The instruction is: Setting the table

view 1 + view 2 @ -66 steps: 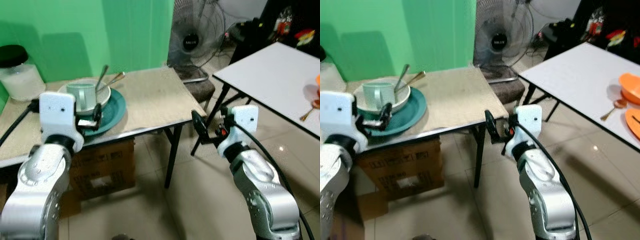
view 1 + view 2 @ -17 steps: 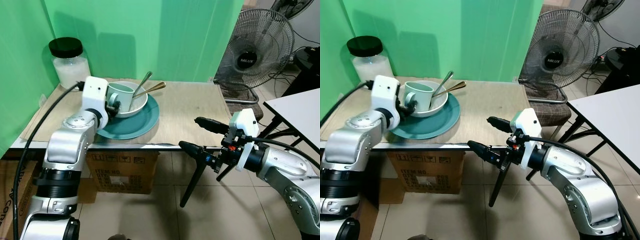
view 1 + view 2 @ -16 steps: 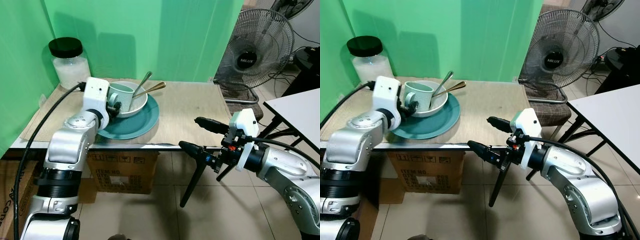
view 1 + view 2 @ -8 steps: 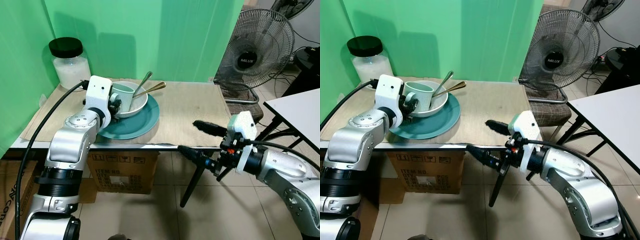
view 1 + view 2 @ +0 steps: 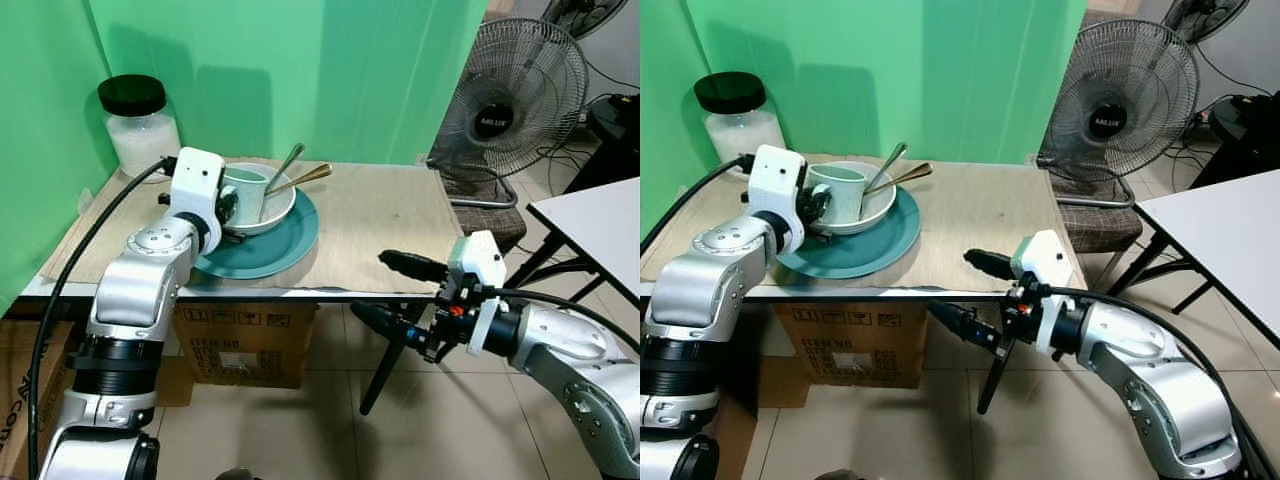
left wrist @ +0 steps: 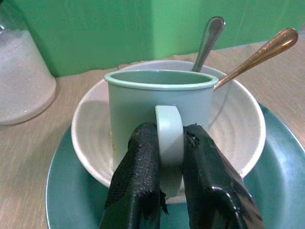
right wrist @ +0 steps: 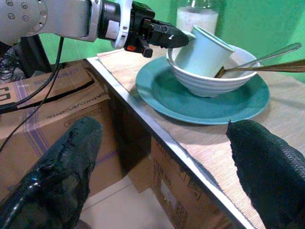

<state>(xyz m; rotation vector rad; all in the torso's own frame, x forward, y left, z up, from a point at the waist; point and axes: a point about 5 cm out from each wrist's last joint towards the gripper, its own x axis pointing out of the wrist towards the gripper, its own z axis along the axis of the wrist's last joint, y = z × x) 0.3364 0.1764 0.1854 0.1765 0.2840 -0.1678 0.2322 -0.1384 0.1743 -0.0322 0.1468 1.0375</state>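
A pale green mug (image 6: 159,95) stands tilted in a white bowl (image 6: 238,129) on a teal plate (image 5: 270,245), at the left of the beige table (image 5: 380,210). A silver spoon (image 5: 287,165) and a gold spoon (image 5: 308,176) lean in the bowl. My left gripper (image 6: 169,136) is shut on the mug's handle. My right gripper (image 5: 372,286) is open at the table's front edge, to the right of the plate, with one finger above the edge and one below it.
A glass jar with a black lid (image 5: 140,125) stands at the table's back left. A cardboard box (image 5: 245,340) sits under the table. A fan (image 5: 520,90) stands beyond the right end, and a white table (image 5: 600,215) is at far right.
My right gripper has moved left and a little lower along the table's front edge. My left gripper has edged in on the mug's handle.
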